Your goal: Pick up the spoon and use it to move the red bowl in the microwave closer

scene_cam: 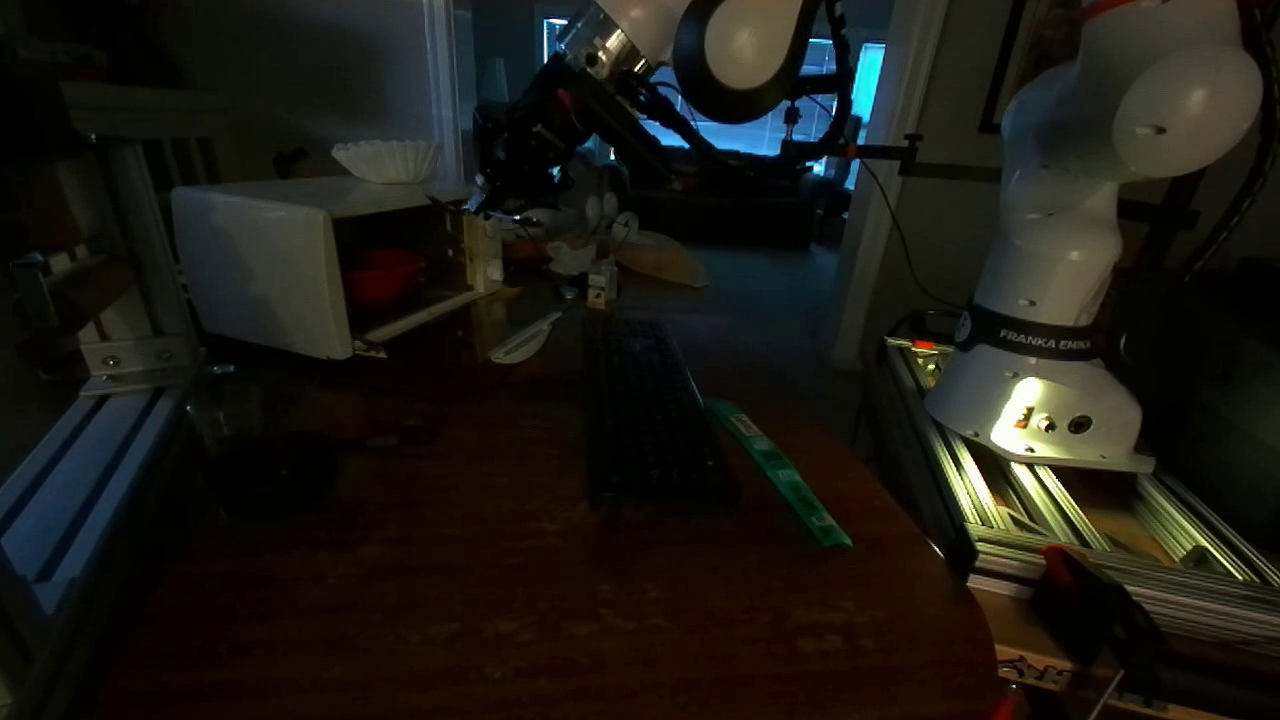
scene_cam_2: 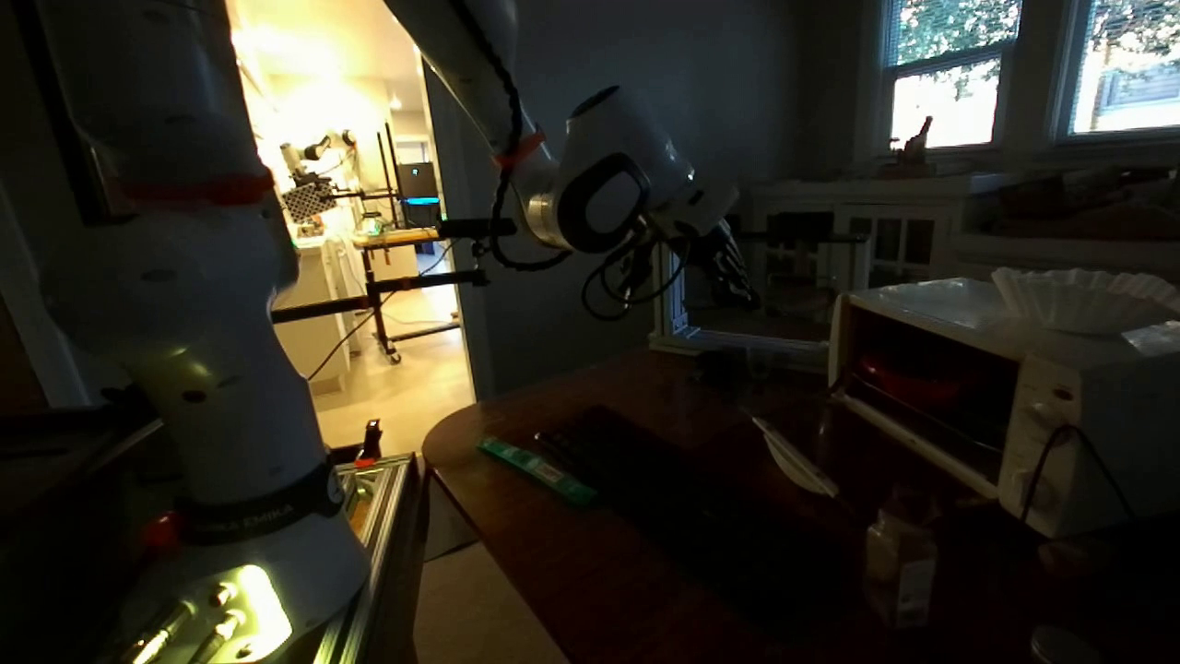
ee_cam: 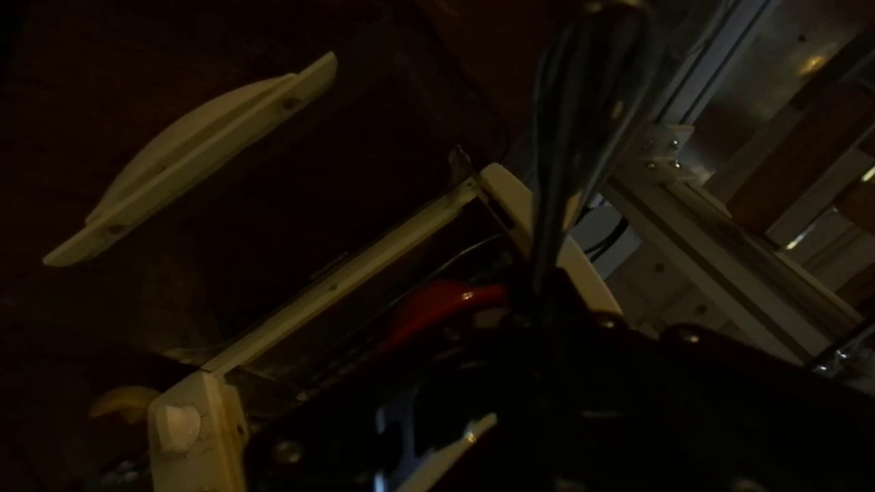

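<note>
- The end effector (ee_cam: 543, 301) is pressed together on the spoon (ee_cam: 591, 116) (so I read that slim, glossy shape; its full outline is lost in the dark), outside the microwave (scene_cam: 265, 275).
- The red bowl (scene_cam: 385, 275) sits inside the microwave, whose front stands open in both exterior views.
- Likeliest trouble: the spoon pivoting. It looks smooth and narrow where gripped, so once the bowl resists, the pinch may not stop it turning.
- Catching the bowl high on its rim could tip it rather than slide it; drawing it too hard could jam it against the pale sill (ee_cam: 342, 280) or carry it over.
- With an opening this low, a steep approach might knock the spoon on the microwave's frame.
- The fluted dish (scene_cam: 388, 160) on top, pleated and thin like paper, would probably skitter off at a light brush.
- Poor light is a cause in itself: depth inside is hard to judge.
- The bowl's wall is rounded and shiny, with a small highlight in the wrist view; the spoon could skid along it.
- The microwave is a white box with a stubby round knob (ee_cam: 178, 427).
- In front shows a bow-shaped white strip (ee_cam: 191, 160), probably a door handle; the table (scene_cam: 560, 600) is reddish-brown, dully glossy.
</note>
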`<state>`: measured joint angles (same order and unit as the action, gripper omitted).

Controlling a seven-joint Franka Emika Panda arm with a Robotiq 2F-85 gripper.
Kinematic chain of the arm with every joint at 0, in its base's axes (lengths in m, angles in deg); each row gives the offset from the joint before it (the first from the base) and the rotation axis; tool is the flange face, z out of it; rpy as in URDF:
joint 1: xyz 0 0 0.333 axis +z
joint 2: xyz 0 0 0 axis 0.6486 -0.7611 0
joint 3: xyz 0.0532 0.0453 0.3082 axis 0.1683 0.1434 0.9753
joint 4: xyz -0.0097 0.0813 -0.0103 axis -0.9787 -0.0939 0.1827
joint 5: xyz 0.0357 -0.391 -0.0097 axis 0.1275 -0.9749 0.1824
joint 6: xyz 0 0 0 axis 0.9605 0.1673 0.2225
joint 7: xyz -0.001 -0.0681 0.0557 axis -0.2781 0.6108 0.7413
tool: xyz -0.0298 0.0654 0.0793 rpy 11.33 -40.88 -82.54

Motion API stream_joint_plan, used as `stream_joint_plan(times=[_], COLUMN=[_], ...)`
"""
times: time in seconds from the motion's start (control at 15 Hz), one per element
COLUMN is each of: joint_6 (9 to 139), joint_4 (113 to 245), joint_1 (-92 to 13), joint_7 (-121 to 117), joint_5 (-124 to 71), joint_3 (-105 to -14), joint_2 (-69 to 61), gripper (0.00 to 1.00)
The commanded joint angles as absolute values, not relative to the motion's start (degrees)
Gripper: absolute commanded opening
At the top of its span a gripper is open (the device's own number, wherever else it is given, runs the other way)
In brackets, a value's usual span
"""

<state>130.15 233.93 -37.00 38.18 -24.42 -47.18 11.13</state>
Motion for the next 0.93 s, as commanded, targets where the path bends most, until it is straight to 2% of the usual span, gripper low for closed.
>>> stream_joint_plan(times=[0.0,0.13,0.27,0.87], joint_6=[125.8,125.1,126.0,127.5], joint_4=[233.8,234.1,233.6,226.1], joint_1=[-35.7,-35.1,-30.7,-6.1], joint_7=[30.3,27.5,31.3,30.8], joint_5=[-19.8,-17.7,-21.9,-20.9], joint_3=[-47.6,-47.1,-50.6,-65.0], joint_2=[10.0,8.7,6.4,-6.8], gripper=[0.02,0.02,0.02,0.02])
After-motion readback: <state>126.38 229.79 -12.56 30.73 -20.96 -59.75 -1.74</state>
